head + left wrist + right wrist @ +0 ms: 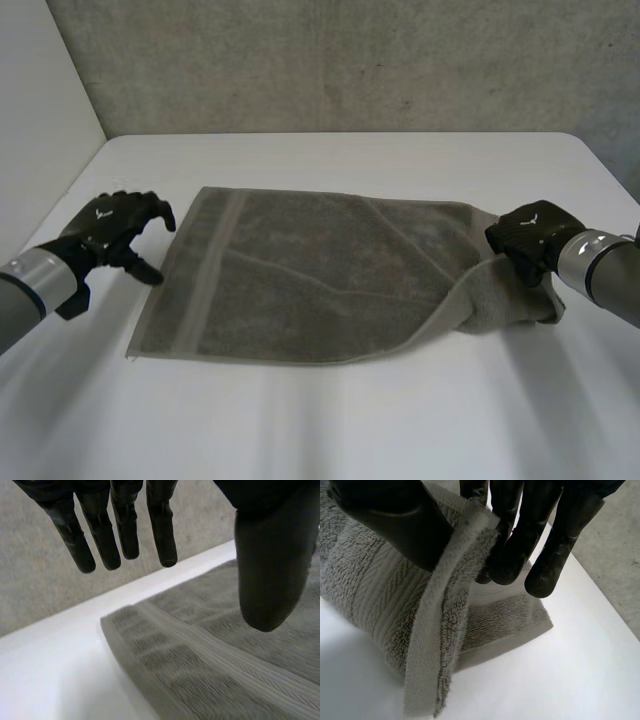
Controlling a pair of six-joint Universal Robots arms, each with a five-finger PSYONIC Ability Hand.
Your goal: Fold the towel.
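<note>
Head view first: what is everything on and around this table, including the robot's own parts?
towel: one, grey-brown, spread across the middle of the table, its right end lifted and bunched
table: one, white, under the towel
wall: one, grey concrete, behind the table
arms: two, grey, coming in from the near left and right
left hand: one, black, beside the towel's left edge, fingers curved, holding nothing
right hand: one, black, at the towel's right end, pinching its edge between thumb and fingers
</note>
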